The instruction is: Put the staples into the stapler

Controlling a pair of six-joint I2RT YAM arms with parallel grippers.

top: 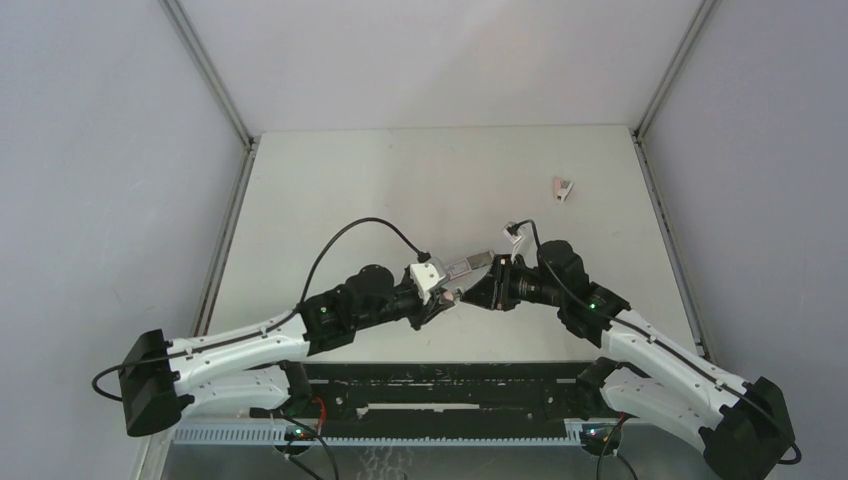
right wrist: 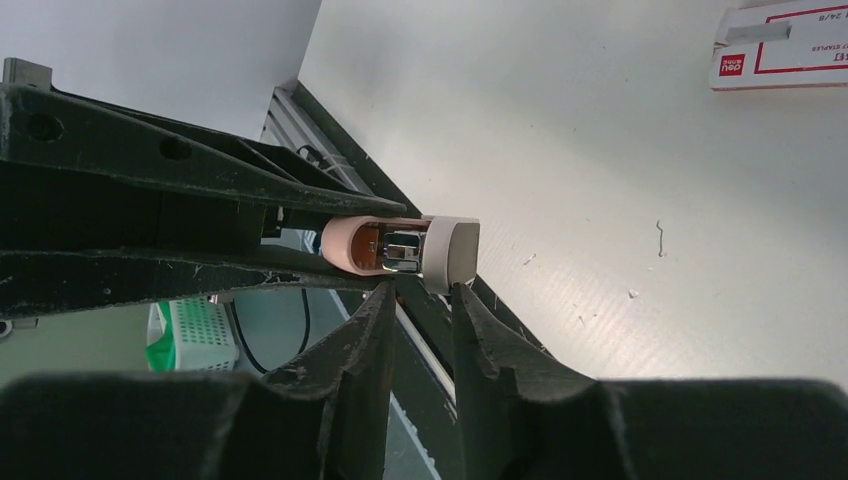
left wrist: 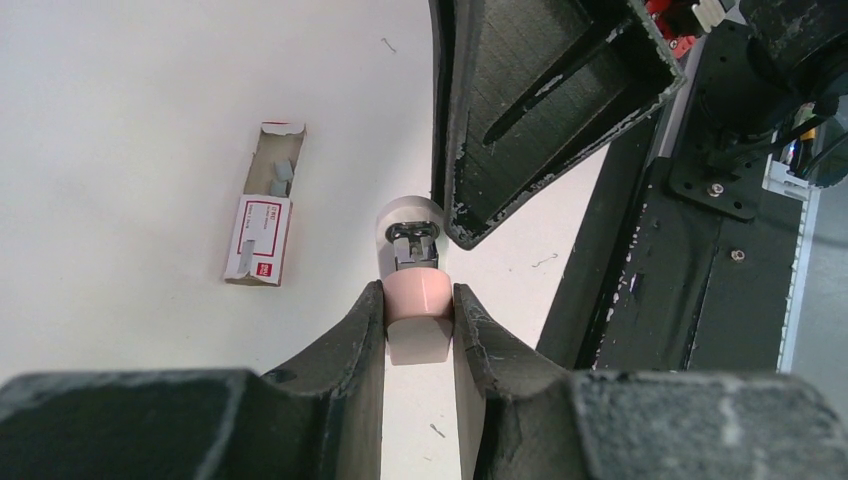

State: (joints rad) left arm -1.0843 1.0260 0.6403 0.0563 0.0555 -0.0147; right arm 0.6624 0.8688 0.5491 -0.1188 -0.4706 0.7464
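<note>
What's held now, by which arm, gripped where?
The stubby pink-and-white mini stapler, pinched at its pink end by the left fingers. The right fingers sit at its white end; grip there unclear.

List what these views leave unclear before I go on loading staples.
Stapler magazine: left wrist view shows only its end, clamped in the left gripper.
Right gripper contents: right wrist view, dark clutter behind its tips.
Staple box: right wrist view, cut by the edge.
Second stapler: top view, too small.

Bright, diffuse light throughout. The matte white table [top: 400, 180] shows faint soft shadows and a pale sheen in the right wrist view; wrist foregrounds blur slightly.
</note>
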